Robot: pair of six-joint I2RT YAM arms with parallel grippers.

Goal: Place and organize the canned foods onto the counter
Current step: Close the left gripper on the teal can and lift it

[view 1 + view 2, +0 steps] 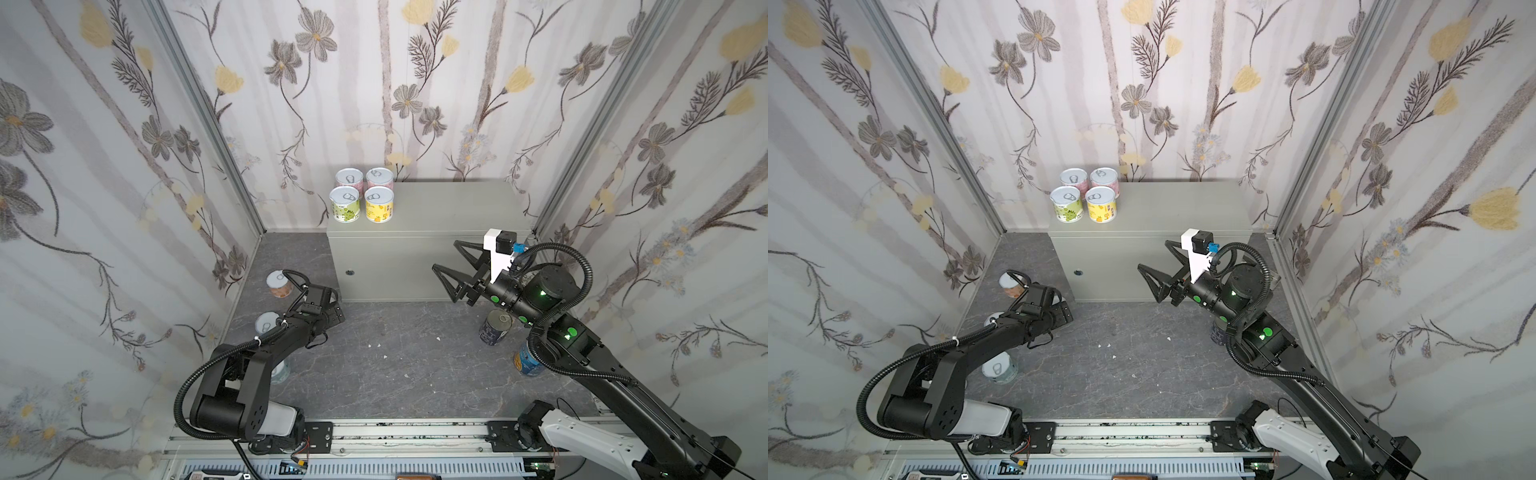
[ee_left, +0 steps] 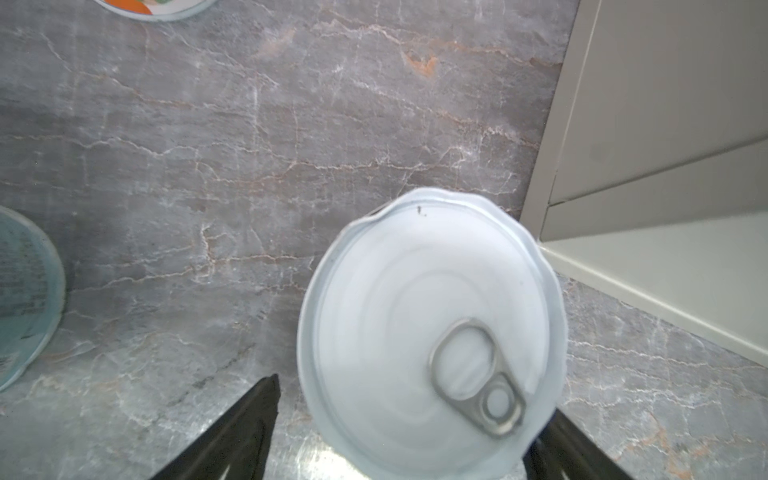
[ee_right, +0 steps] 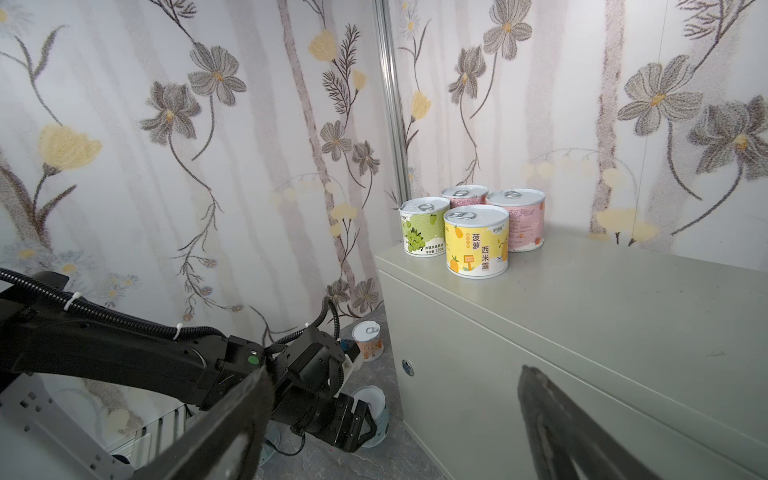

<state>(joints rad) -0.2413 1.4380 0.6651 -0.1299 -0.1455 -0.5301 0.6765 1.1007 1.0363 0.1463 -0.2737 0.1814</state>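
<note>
**Left low, right level**

Bent low at eight o'clock of the tabletop [image 1: 449, 208], left tool [image 2: 413, 395] spread astride a silver-lidded can [image 2: 428, 316], gap beside one finger [image 2: 245, 428]. Level at four o'clock, right tool [image 1: 444, 254] gaping, empty. On the eleven o'clock corner, four cans [image 1: 379, 203].

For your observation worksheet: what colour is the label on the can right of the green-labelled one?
Yellow; the pineapple can shows best in the right wrist view.

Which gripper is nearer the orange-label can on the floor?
Left. The left gripper is down low, close by the orange-label can; the right gripper hovers open far off, in front of the counter.
</note>
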